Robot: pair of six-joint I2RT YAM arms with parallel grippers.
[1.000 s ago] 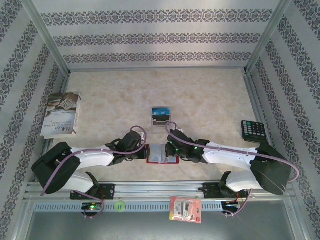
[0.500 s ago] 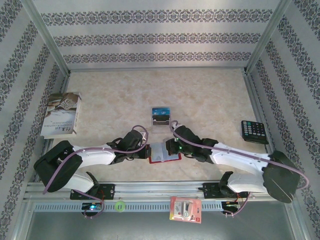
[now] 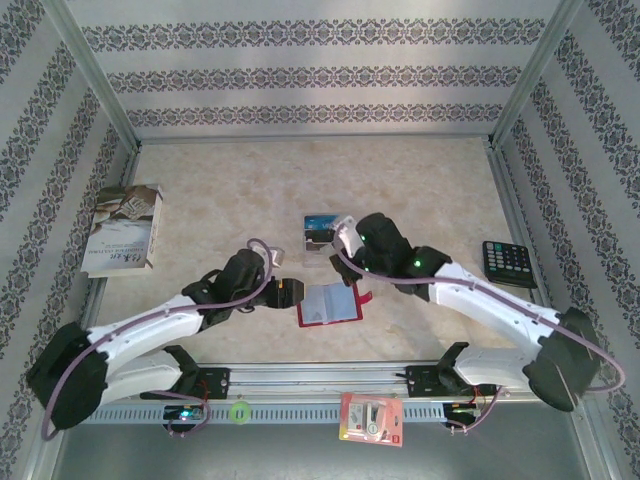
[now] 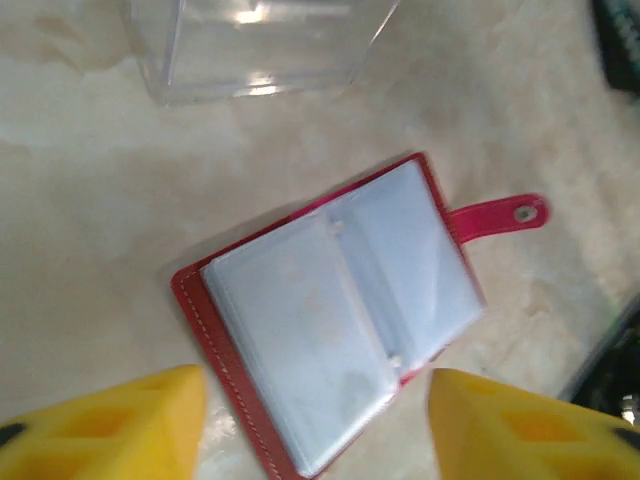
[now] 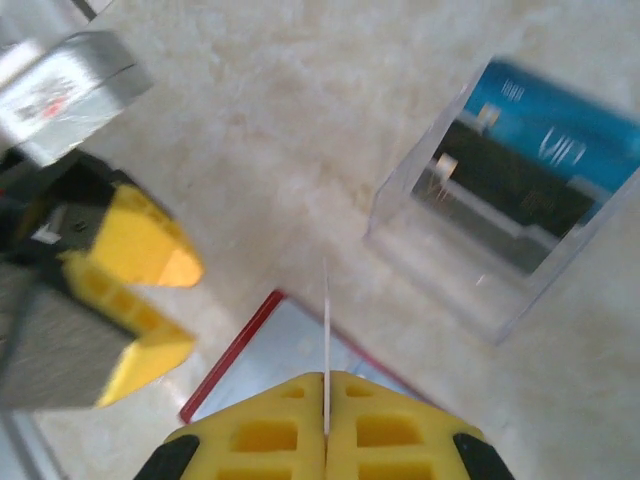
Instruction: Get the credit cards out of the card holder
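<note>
The card holder (image 4: 330,320) lies open and flat on the table, grey-blue pockets up, with its snap tab (image 4: 500,212) stretched out to one side. The left gripper (image 4: 315,405) sits just beside the holder's edge, fingers spread wide and gripping nothing. The frame cuts off most of both fingers, but they are clear of the table. Over the holder's far edge, the right gripper (image 5: 325,378) is pinched tight on a credit card (image 5: 326,320). The card is seen edge-on, so its face and colour are hidden. Just beyond the holder is a clear stand (image 5: 480,290) with a blue card (image 5: 545,125) and a dark card (image 5: 510,190) in it, both blurred.
</note>
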